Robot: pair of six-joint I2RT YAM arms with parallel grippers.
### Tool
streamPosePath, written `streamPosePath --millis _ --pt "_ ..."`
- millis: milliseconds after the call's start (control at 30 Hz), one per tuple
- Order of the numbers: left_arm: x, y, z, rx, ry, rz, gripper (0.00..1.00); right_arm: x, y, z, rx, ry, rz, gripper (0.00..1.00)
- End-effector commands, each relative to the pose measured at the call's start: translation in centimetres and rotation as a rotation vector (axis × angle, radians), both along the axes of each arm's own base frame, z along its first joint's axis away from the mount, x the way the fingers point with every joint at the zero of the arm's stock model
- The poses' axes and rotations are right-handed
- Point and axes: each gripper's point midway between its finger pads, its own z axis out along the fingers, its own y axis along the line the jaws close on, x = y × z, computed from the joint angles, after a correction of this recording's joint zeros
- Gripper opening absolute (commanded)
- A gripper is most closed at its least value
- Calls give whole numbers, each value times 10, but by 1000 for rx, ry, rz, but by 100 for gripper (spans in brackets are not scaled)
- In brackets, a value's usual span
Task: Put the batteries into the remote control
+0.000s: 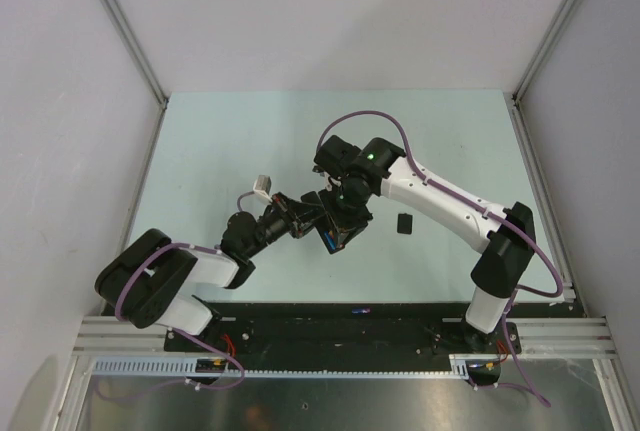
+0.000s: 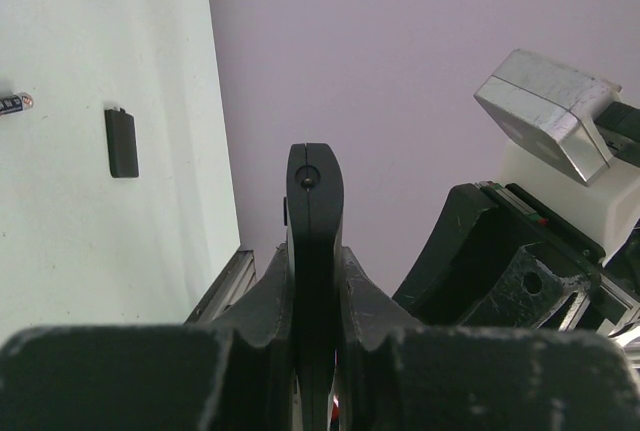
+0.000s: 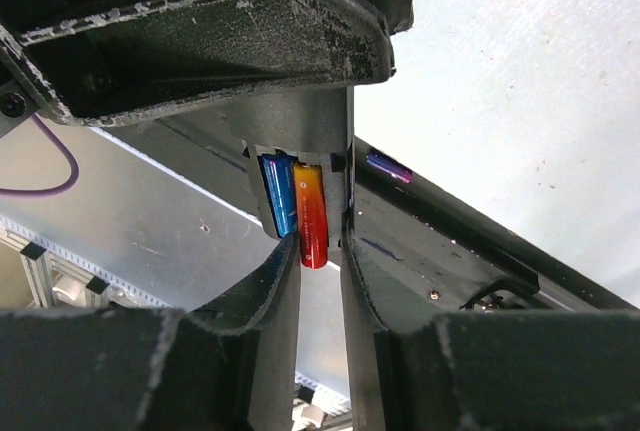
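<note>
— What is being shown from above?
— The left gripper (image 1: 308,213) and the right gripper (image 1: 334,229) are being seen close together over the middle of the worktop (image 1: 220,151). A small black cover (image 1: 405,223) is being seen lying flat on the worktop, near them on the right side.

— And from the left wrist?
— The remote control (image 2: 315,191) is being clamped edge-on between the left fingers (image 2: 268,296), which are being pressed tight on it. It is being held off the worktop.

— And from the right wrist?
— The open compartment of the remote control is being faced. A blue battery (image 3: 280,196) is being shown lying inside it. A red-orange battery (image 3: 312,213) is being seen beside it, its lower end sticking out between the right fingertips (image 3: 282,276). The right jaws are being held narrowly apart, with a slit showing beside this battery. A third battery (image 3: 388,166) is being seen on the black rail (image 3: 450,241) at the near edge.
</note>
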Motion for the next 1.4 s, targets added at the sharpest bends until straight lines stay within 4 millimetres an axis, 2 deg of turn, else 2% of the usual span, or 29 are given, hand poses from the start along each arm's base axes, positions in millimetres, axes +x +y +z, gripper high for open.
streamPosePath --millis 0,200,300,500,667,767,833,867,900,933,967,1000,1033,1067,1100,1133,1167,1200,1233,1267,1333,1367 --pt "-32 13 98 -268 -324 -43 0 13 -3 9 -14 -69 -13 26" --pt "-31 13 96 -264 -323 -41 0 15 1 15 2 -79 -18 30" --pt "-30 12 94 -260 -318 -41 0 16 4 21 17 -87 -19 36" --pt "-29 11 92 -256 -314 -43 0 15 7 28 33 -92 -23 41" --pt "-29 10 92 -261 -304 -48 0 24 6 47 61 -149 -44 43" --pt "-30 10 94 -269 -298 -69 0 34 1 72 143 -265 -56 43" --pt "-32 9 96 -277 -289 -96 0 41 3 64 207 -342 -67 43" --pt "-31 10 97 -278 -286 -99 0 38 -6 89 297 -428 -91 44" --pt "-31 10 99 -283 -286 -105 0 49 4 103 406 -506 -119 46" --pt "-34 10 101 -293 -282 -119 0 44 -7 72 388 -486 -136 47" --pt "-34 11 103 -297 -287 -119 0 41 -14 92 481 -531 -174 48" --pt "-34 13 108 -307 -297 -116 0 49 -14 100 549 -588 -205 51" --pt "-35 13 111 -311 -302 -120 0 47 -19 83 547 -587 -219 53" --pt "-36 14 117 -321 -318 -123 0 46 -20 84 583 -606 -217 59" --pt "-36 14 122 -329 -331 -122 0 45 -20 108 678 -667 -233 64" --pt "-36 15 125 -334 -338 -122 0 44 -21 111 711 -684 -235 68" --pt "-37 16 128 -338 -344 -123 0 40 -21 101 726 -676 -229 77" --pt "-36 16 131 -345 -347 -124 0 40 -21 120 808 -714 -249 83" --pt "-36 16 132 -347 -350 -122 0 39 -22 121 835 -723 -260 89" --pt "-35 17 132 -346 -349 -119 0 39 -23 107 839 -709 -279 98" --pt "-34 17 133 -352 -345 -115 0 37 -25 126 968 -747 -303 100" --pt "-33 17 133 -353 -346 -115 0 33 -24 125 1007 -738 -286 100"
